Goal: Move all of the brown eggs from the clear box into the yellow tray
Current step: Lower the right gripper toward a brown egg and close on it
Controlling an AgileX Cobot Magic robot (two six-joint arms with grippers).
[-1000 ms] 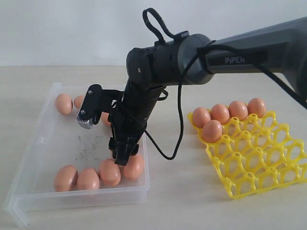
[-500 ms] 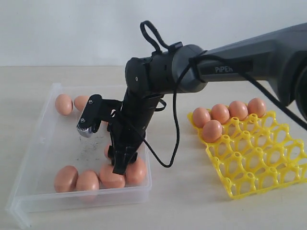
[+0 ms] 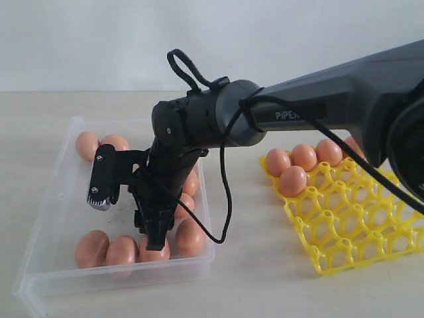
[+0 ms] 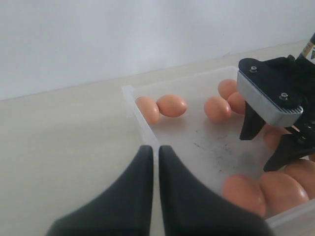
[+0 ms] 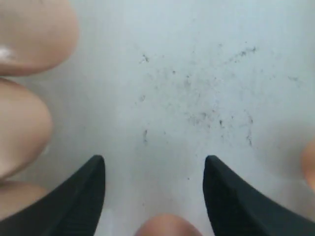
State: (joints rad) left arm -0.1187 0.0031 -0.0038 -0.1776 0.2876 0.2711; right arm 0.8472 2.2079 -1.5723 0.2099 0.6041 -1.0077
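Hovering over brown eggs [image 3: 122, 250], lower left of frame: right gripper [image 5: 153, 164] wide open, empty. Risk: finger clips packed neighbour, cracks shell.

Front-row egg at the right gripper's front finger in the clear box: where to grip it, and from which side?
Grip the egg across its rounded middle, coming straight down from above. In the row, neighbouring eggs flank it closely and the clear box has its front wall near, so the top looks like the only free side. The right gripper hangs open with only its front finger at it.
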